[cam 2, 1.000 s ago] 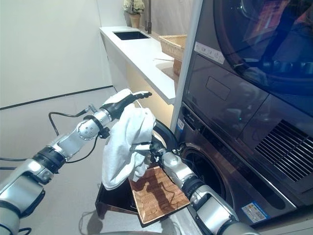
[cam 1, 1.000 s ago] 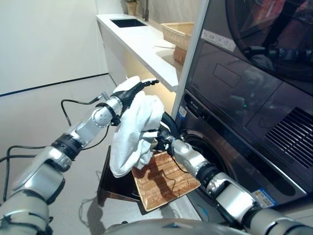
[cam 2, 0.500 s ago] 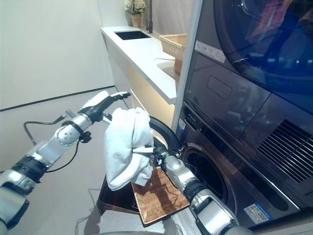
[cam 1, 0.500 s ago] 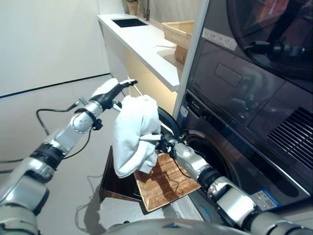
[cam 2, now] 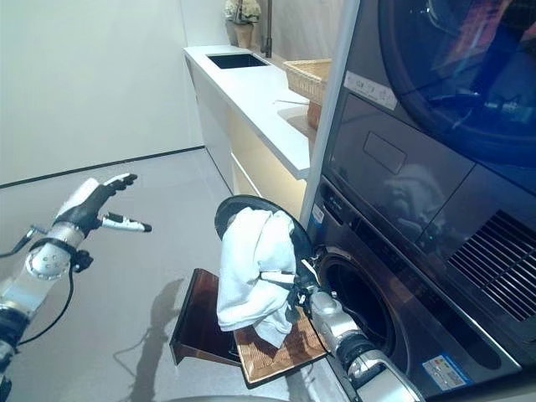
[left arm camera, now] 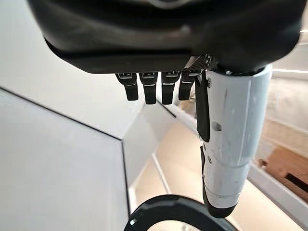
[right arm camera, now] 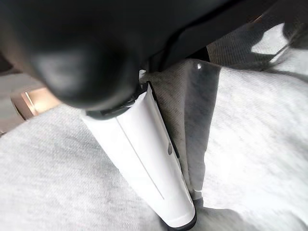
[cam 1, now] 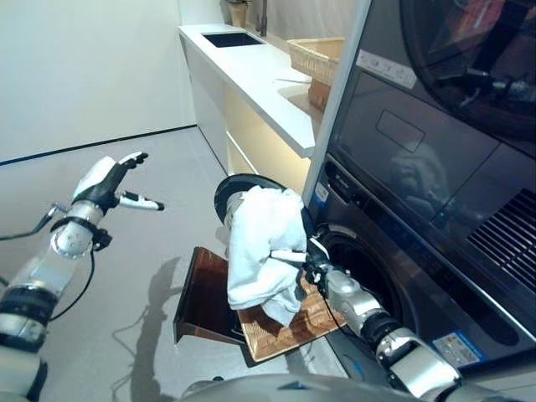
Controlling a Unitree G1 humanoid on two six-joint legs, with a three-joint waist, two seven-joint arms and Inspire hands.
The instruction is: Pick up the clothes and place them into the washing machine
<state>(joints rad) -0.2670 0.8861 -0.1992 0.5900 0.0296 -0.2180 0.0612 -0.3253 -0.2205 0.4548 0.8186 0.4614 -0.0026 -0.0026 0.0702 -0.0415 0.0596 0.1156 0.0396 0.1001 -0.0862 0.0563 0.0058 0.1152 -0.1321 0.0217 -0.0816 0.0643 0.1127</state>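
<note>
A white garment (cam 1: 264,251) hangs bunched from my right hand (cam 1: 313,266), which pinches it in front of the washing machine's round opening (cam 1: 362,266). In the right wrist view the thumb (right arm camera: 147,169) presses into the grey-white cloth (right arm camera: 250,144). The cloth's lower end hangs over the wicker basket (cam 1: 285,325), which rests on the dark brown box (cam 1: 203,291). The machine's round door (cam 1: 243,186) stands open behind the garment. My left hand (cam 1: 106,180) is open and empty, far left over the floor; its wrist view shows straight fingers (left arm camera: 149,86).
A white counter (cam 1: 251,75) with a sink (cam 1: 233,38) runs along the back; a second wicker basket (cam 1: 322,57) sits on it beside the stacked dark machines (cam 1: 435,167). Open grey floor (cam 1: 100,268) lies to the left.
My left hand let go of the garment and swung away to the left. My right hand carried the garment right, nearer the machine's opening. The camera shifted slightly.
</note>
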